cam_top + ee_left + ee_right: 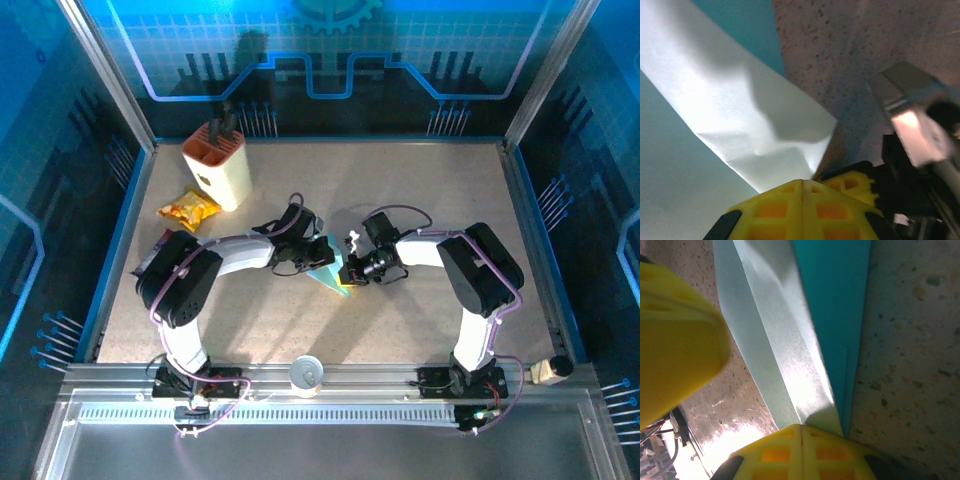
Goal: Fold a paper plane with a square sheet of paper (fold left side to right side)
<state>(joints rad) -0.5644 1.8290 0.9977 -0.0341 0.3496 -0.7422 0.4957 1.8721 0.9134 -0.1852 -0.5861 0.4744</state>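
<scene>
Top external, paper plane (330,277) touching closed left fingers (775,212) and right fingers (780,455)

A cream knife block with an orange slotted top (222,165) stands upright at the far left of the speckled beige tabletop (430,190), with dark handles sticking out of it. A crinkled yellow snack packet (188,209) lies just beside its near-left side. A small white cylinder (306,375) sits on the near metal rail (380,378), well apart from a tan block (546,372) at the right corner.
</scene>
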